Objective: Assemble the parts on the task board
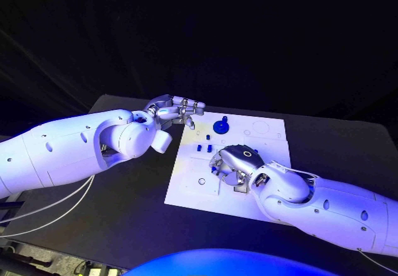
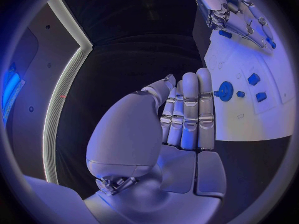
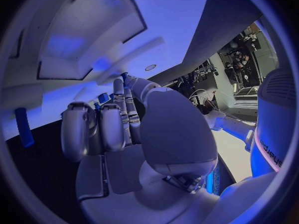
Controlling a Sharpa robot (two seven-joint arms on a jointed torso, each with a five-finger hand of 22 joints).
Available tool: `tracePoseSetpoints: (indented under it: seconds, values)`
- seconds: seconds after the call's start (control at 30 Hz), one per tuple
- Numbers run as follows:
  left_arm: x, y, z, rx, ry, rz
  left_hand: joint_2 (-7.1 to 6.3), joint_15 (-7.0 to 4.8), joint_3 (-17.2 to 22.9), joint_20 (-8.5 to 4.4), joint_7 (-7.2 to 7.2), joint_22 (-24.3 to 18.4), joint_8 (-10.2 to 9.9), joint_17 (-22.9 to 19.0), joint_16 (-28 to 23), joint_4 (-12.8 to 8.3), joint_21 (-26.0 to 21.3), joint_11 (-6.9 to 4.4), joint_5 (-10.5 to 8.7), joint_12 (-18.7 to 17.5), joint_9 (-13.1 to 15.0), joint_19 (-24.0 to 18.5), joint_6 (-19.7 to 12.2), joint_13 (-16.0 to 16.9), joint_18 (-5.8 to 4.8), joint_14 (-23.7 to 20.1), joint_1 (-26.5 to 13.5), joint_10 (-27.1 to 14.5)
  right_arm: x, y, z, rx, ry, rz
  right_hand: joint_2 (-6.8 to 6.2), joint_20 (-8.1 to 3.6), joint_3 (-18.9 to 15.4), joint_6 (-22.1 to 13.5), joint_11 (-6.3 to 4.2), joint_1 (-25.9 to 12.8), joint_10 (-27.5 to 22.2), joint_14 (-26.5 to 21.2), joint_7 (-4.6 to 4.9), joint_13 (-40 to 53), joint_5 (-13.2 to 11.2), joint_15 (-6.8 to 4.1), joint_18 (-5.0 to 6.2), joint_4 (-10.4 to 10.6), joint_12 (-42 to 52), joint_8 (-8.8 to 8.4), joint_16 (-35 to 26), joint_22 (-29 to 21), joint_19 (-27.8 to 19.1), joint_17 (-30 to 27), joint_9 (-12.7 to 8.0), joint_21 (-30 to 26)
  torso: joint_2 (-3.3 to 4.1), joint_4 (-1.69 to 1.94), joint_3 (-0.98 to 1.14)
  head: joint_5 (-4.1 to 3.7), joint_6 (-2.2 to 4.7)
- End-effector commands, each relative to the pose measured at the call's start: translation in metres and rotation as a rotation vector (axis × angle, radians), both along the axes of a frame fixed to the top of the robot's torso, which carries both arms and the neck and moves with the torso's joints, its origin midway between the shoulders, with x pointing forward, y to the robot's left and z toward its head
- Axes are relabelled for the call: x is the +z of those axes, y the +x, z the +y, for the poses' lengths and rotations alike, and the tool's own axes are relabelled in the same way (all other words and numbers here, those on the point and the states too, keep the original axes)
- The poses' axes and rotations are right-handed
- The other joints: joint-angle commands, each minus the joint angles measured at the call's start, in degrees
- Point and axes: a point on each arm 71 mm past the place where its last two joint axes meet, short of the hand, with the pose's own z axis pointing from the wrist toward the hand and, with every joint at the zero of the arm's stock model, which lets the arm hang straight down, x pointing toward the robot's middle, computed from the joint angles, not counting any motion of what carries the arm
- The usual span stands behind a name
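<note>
Right hand [image 1: 234,167] is curling over small blue parts [image 1: 202,148] mid-board, hold unclear; left hand [image 1: 176,109] is hovering empty-fingered off the task board [image 1: 189,190] far-left corner. Risk: knocking parts loose.

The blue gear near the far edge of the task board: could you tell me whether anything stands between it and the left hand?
Nothing visible does. The left hand hovers at the task board's far corner, with bare board between it and the blue gear.

The task board [image 1: 192,178] has bare white surface at its near left corner, open to a hand. The right hand [image 1: 234,167] covers its middle, and the left hand [image 1: 174,110] hovers at its far left corner, possibly crowding the blue gear [image 1: 221,126].
</note>
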Motion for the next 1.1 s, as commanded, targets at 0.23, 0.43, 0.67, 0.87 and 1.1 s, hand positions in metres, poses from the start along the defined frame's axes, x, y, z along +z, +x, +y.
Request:
tracePoseSetpoints:
  seconds: [0.23, 0.43, 0.67, 0.87, 1.1]
  values:
    - [0.001, 0.000, -0.002, -0.016, -0.006, -0.006, -0.20, 0.07, -0.10, 0.01, 0.12, -0.10, 0.04, -0.11, 0.21, -0.27, -0.39, -0.10, -0.21, 0.24, -0.11, 0.24, -0.41, -0.07, 0.78, 0.27, -0.13, -0.40, -0.006, -0.001, -0.001, 0.007, -0.056, 0.025, -1.00, 0.29, -1.55, -1.67, 0.63, -2.46, -1.33, 1.93, 0.67, -0.70, 0.75, 0.21, -0.27, 0.65, -1.41, -1.03, -0.11, 8.66, -0.24, -0.20, -0.41, -1.25, -0.02, -0.04, 0.01, -0.15, 0.14]
    - [0.001, 0.000, -0.002, -0.016, -0.006, -0.006, -0.18, 0.08, -0.12, 0.03, 0.13, -0.12, 0.05, -0.13, 0.22, -0.28, -0.42, -0.09, -0.20, 0.27, -0.14, 0.24, -0.46, -0.08, 0.78, 0.25, -0.16, -0.49, -0.005, 0.000, -0.004, -0.015, -0.041, 0.013, -1.84, 1.09, -2.67, -3.56, 1.93, -3.45, -4.85, 1.68, 1.72, -1.65, 1.14, 1.23, 0.15, 0.94, -2.81, -2.14, -0.45, 7.75, -1.37, -0.77, -0.92, -3.58, 0.01, -0.02, 0.06, -0.23, 0.28]
    - [0.001, 0.000, -0.001, -0.015, -0.005, -0.005, -0.17, 0.08, -0.12, 0.03, 0.14, -0.13, 0.05, -0.14, 0.22, -0.29, -0.44, -0.09, -0.20, 0.29, -0.15, 0.24, -0.48, -0.09, 0.78, 0.24, -0.17, -0.51, -0.001, -0.001, -0.007, -0.031, -0.009, -0.007, -2.29, 1.75, -4.14, -5.41, 2.65, -3.81, -7.18, 0.96, 2.43, -2.20, 1.39, 1.82, 0.67, 1.09, -2.89, -3.30, -1.79, 6.74, -2.57, -2.67, -1.52, -6.12, 0.00, 0.00, 0.08, -0.36, 0.38]
    - [0.001, 0.000, 0.000, -0.013, -0.005, -0.005, -0.15, 0.13, -0.24, 0.08, 0.18, -0.17, 0.07, -0.17, 0.25, -0.16, -0.49, -0.04, -0.21, 0.35, -0.18, 0.23, -0.53, -0.09, 0.77, 0.21, -0.43, -0.59, 0.007, -0.006, -0.017, -0.043, 0.008, -0.013, -2.30, 1.83, -4.48, -5.13, 2.65, -3.79, -7.27, 0.98, 2.39, -2.23, 1.47, 1.86, 0.66, 1.12, -2.63, -3.18, -1.70, 6.78, -2.50, -2.56, -1.51, -6.03, -0.06, -0.11, 0.02, -0.72, 0.72]
    - [0.001, 0.000, 0.002, -0.011, -0.003, -0.004, -0.14, 0.16, -0.31, 0.10, 0.18, -0.19, 0.09, -0.19, 0.27, -0.09, -0.53, -0.03, -0.21, 0.40, -0.20, 0.23, -0.55, -0.10, 0.77, 0.20, -0.57, -0.63, 0.035, 0.002, -0.047, -0.095, -0.007, 0.003, -2.20, 1.80, -5.22, -4.31, 2.26, -3.81, -6.76, 1.32, 1.85, -2.23, 1.51, 1.60, 0.51, 1.37, -1.65, -2.91, -1.07, 7.17, -1.95, -1.79, -1.47, -5.18, -0.07, -0.16, -0.04, -2.29, 1.55]
